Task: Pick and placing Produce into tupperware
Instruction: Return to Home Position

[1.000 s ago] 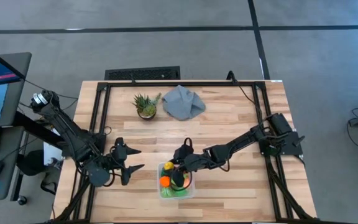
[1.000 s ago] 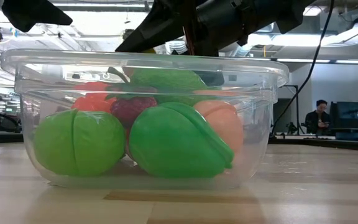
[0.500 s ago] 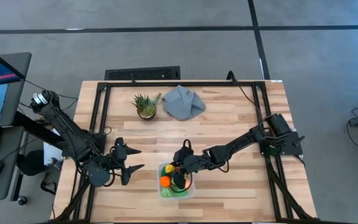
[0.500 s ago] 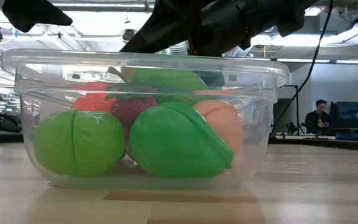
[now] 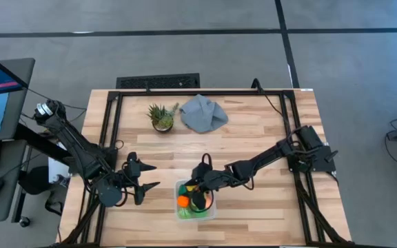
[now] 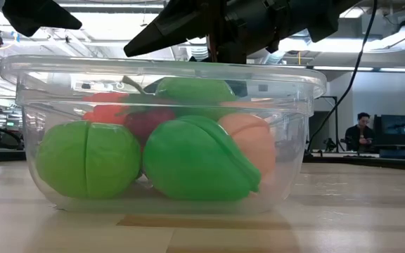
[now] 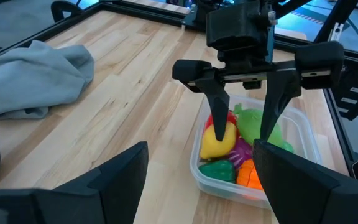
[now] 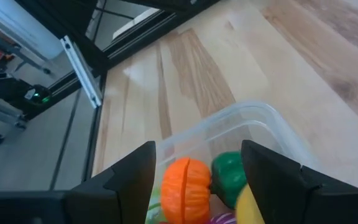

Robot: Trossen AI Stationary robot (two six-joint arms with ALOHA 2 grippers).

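The clear tupperware (image 5: 214, 209) stands near the table's front edge, heaped with produce: a green round piece (image 6: 86, 160), a green pepper-like piece (image 6: 199, 161), a peach one (image 6: 255, 144), an orange one (image 8: 185, 190), a yellow one (image 7: 219, 143) and others. My right gripper (image 7: 242, 132) hangs open over the heap, fingers slanting nearer level than down, with red and green pieces below the gap. My left gripper (image 5: 156, 176) waits open to the left of the tupperware, holding nothing. My right gripper has one fingertip (image 7: 219, 129) right at the yellow piece's top (image 7: 224, 138). Whether it touches the piece I cannot tell. Nothing is pinched between the two fingers.
A spiky potted plant (image 5: 162, 117) and a crumpled grey cloth (image 5: 203, 114) sit at the table's far side. Black frame rails (image 5: 112, 131) run along the table's edges. Bare wood lies between the cloth and the tupperware. A person (image 6: 361, 130) sits far off in the room.
My right gripper has stayed over the tupperware and opened a little, one finger swinging outward. The green piece on top of the heap has shifted and settled among the others.
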